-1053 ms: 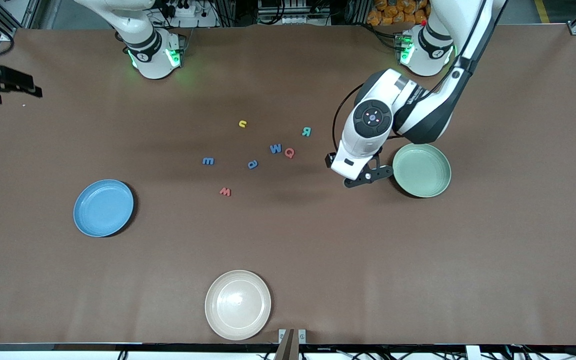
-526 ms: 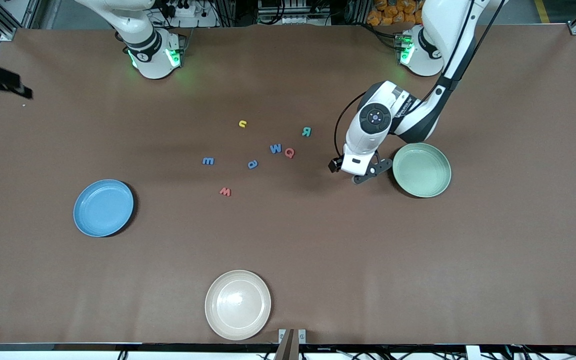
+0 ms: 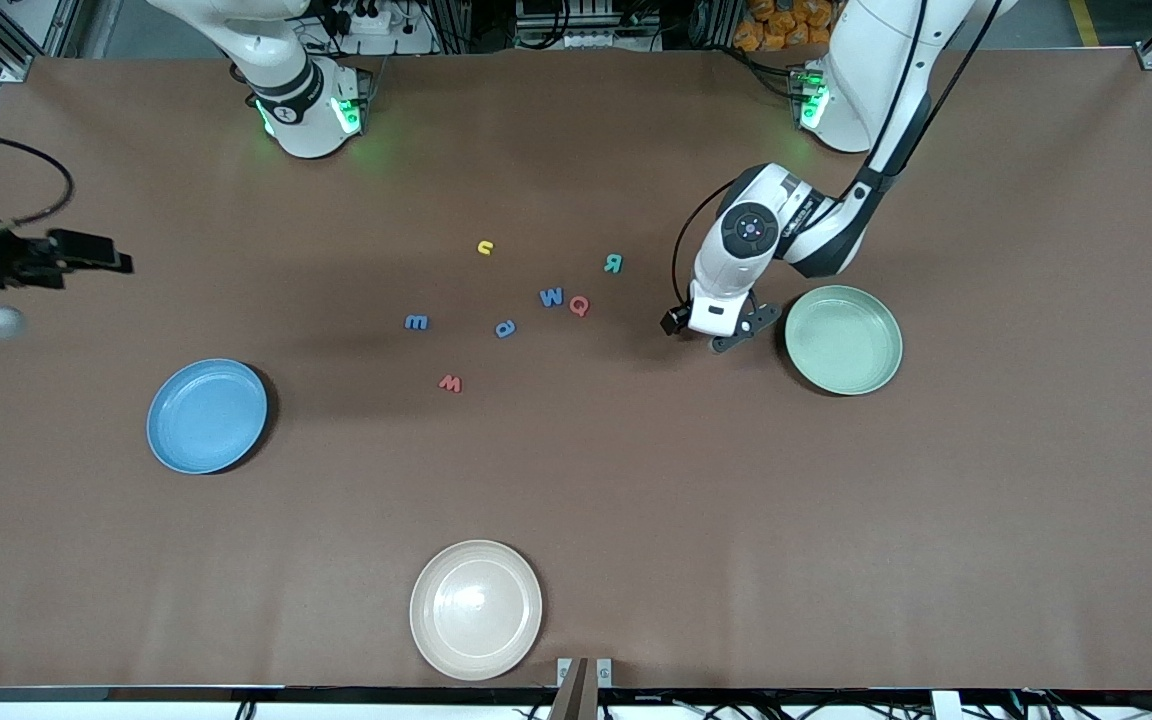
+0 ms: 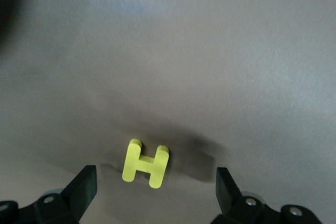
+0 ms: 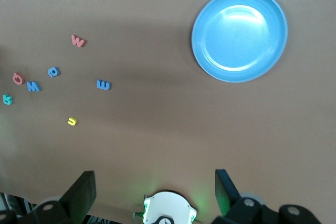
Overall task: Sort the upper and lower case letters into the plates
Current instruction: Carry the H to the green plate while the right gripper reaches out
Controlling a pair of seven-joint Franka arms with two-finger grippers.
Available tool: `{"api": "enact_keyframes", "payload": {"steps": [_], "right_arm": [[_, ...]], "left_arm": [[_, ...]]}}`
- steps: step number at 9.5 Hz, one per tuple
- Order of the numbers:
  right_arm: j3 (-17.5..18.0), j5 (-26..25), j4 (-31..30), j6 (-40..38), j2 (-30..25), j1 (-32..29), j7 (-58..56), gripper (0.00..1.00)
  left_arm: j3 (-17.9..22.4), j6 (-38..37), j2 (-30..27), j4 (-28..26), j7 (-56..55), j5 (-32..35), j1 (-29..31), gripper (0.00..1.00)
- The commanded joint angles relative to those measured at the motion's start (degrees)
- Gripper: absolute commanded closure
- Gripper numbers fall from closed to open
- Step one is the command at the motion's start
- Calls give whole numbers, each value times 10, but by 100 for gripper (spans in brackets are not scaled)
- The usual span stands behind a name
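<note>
Eight letters [image 3: 552, 297], three plates [image 3: 207, 416]

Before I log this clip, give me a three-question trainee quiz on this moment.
1. True or false: a letter already lies in the blue plate.
2. The left claw stands open low over which letter? A) yellow H B) red Q C) teal R
3. Fill in: the left claw is beside the ____ plate.

Key: 1 false, it holds nothing. 2 A. 3 mint green plate.
</note>
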Motion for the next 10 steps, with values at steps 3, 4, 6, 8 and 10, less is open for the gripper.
{"api": "enact_keyframes", "payload": {"steps": [3,4,6,8,10], "right_arm": [[-2,3,8,72,87,62,1,0],[-2,2,-6,109,101,80,10,0],[-2,-1,-88,184,93,96,110,0],[-2,0,-124,212,89,110,211,0],[-1,5,-245,316,33,110,221,0]], "left_arm": [[3,9,-3,-3,-18,15,-7,17],[3,8,-3,-3,-18,35,-3,17],[3,8,-2,-5,-18,69,2,22],[3,8,-1,-4,-18,70,1,37],[3,8,-1,-4,-18,70,0,79]]}}
